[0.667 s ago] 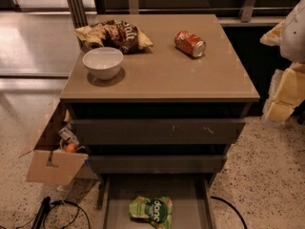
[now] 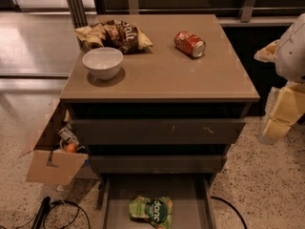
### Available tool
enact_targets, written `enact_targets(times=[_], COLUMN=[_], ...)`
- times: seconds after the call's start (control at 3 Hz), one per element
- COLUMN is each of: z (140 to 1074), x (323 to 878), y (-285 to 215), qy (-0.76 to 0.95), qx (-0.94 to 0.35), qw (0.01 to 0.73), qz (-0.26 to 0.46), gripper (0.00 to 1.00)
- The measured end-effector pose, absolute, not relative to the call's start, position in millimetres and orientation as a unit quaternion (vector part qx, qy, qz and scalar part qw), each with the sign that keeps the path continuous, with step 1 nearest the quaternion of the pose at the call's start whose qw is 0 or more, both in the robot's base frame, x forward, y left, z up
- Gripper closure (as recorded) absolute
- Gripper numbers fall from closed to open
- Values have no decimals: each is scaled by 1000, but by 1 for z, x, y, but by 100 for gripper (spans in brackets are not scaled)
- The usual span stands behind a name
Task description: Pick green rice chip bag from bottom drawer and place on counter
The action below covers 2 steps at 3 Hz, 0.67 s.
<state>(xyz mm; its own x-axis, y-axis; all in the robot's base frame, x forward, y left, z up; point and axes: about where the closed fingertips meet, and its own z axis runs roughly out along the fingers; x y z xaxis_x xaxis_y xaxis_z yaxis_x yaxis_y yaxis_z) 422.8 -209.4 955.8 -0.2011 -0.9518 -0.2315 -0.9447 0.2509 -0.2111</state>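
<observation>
The green rice chip bag lies flat on the grey floor of the open bottom drawer, near its middle front. The two drawers above it are closed. The tan counter tops the cabinet. My gripper, cream-coloured under a white arm, hangs off the right side of the cabinet higher than the counter top. It is well above and to the right of the bag and holds nothing that I can see.
On the counter stand a white bowl, a brown chip bag and a red can lying on its side. An open cardboard box with items sits left of the cabinet. Black cables lie on the floor.
The arm and gripper have sunk slightly lower at the right edge. The bag, drawer and counter items have not moved.
</observation>
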Motion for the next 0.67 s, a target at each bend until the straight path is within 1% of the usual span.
enact_targets(times=[0.33, 0.67], z=[917, 880], x=[399, 387], y=[-192, -188], qy=[763, 756], qx=[-621, -613], qw=[178, 217], qz=[35, 77], gripper=[0, 0])
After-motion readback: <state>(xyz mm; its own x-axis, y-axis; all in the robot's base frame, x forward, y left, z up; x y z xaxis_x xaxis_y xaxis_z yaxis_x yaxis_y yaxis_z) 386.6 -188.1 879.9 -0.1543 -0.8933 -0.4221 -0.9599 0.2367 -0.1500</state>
